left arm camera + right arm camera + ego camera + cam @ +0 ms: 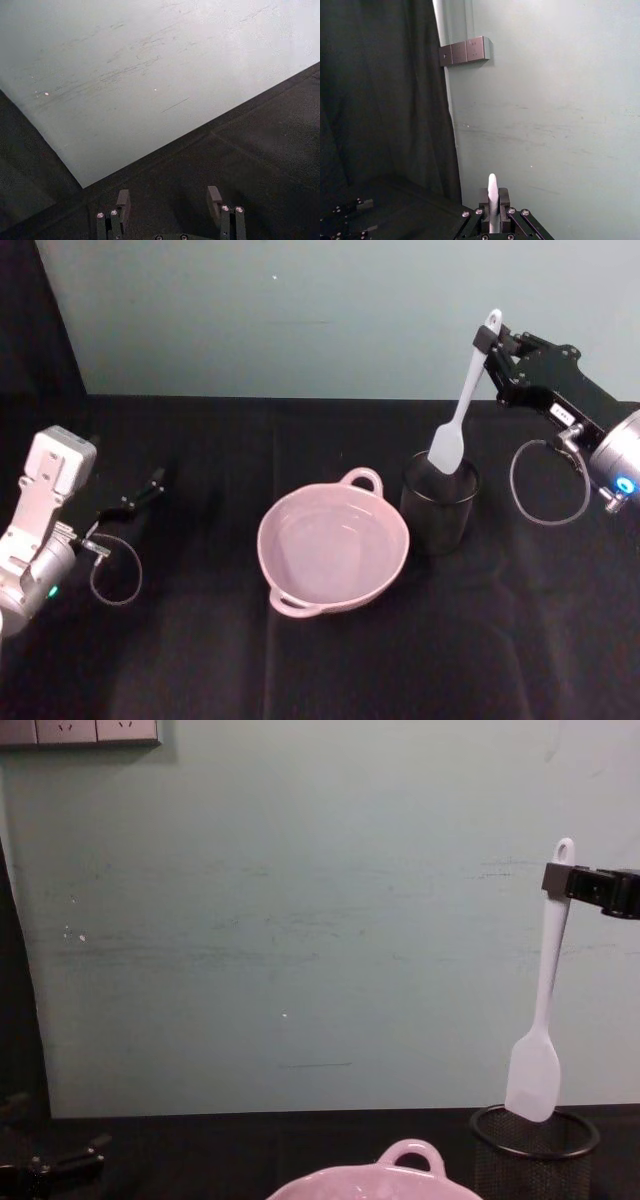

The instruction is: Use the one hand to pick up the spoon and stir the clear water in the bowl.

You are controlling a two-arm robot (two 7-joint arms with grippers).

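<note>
Head view: the black metal fingers (504,199) of the right gripper (487,340) are clamped on the thin handle of the one long slim white plastic spoon (462,400), just below its end hole. The spoon hangs nearly upright, with its flat blade at the mouth of the one round black wire-mesh cup (440,508). Just beside the cup stands the one pale pink round bowl (265,550), with free black cloth counter (500,640) in front. The left gripper (140,496) rests far to the left, its fingers (123,200) apart.

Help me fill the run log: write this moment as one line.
right gripper shut on spoon handle | spoon blade at black mesh cup rim | pink bowl beside cup | left gripper open, parked left
</note>
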